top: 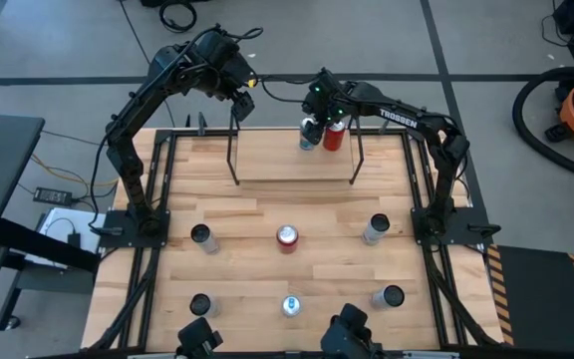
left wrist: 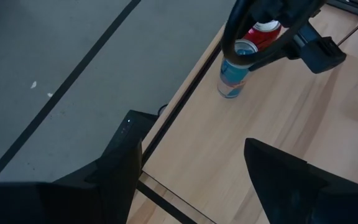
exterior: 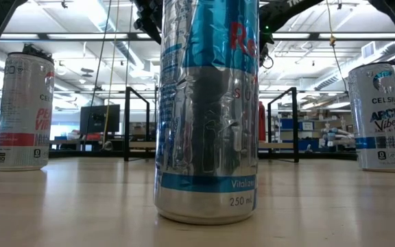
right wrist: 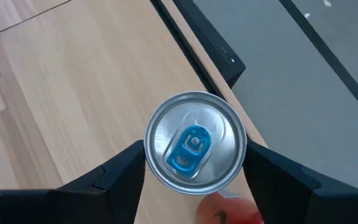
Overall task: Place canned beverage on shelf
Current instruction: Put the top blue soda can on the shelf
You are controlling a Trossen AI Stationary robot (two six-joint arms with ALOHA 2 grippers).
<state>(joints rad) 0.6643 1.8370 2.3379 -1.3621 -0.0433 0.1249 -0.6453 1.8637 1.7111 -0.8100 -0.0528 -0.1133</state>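
The right hand (right wrist: 194, 168) grips an upright blue can (right wrist: 195, 148) on the shelf (top: 267, 160), tab end up. The left hand (left wrist: 191, 174) hovers spread.

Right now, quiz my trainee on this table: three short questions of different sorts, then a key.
1. True or false: the right gripper has a can between its fingers.
2. The red can on the shelf stands: A) beside the blue can, B) apart at the shelf's other end, C) on its side.
3. How many cans stand on the table in front of the shelf?

Key: 1 true; 2 A; 3 six.
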